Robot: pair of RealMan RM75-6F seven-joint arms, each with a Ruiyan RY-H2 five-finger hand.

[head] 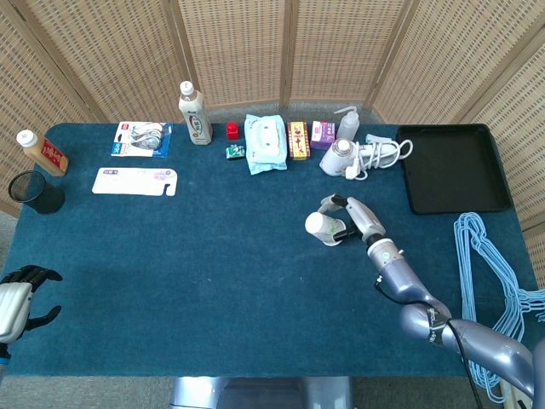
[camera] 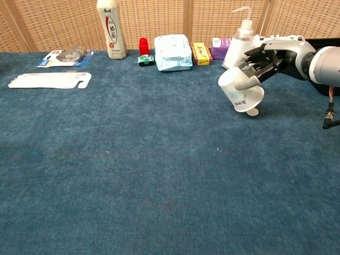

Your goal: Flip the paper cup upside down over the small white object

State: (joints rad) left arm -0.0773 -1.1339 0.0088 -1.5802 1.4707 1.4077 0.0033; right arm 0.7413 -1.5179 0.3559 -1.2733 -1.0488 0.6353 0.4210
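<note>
1. The paper cup [camera: 241, 91] is held by the right hand [camera: 264, 57] above the blue table [camera: 133, 170], right of centre, with the fingers [camera: 257, 58] wrapped around its side.
2. The cup is seen tilted in the chest view, its closed base turned up and to the left, its open mouth facing down and to the right.
3. The small white object [camera: 253, 112] lies on the table just under the lower edge of the cup's mouth; only a sliver of it is visible, and whether the rim touches it cannot be told.
4. In the head view the same cup [head: 320, 226] is seen at the left of the right hand [head: 351, 219], with the arm reaching in from the near right corner.
5. The left hand [head: 19, 300] is seen at the near left edge of the table, holding nothing, its dark fingers curved and spread apart.
6. Along the far edge a row is set: a tall bottle [camera: 111, 29], a red cap-like item [camera: 143, 45], a pack of wipes [camera: 172, 52], a yellow box [camera: 202, 53] and a spray bottle [camera: 239, 40].
7. A black tray [head: 451, 166] is placed at the far right, and blue hangers [head: 490, 281] are piled near it at the right edge.
</note>
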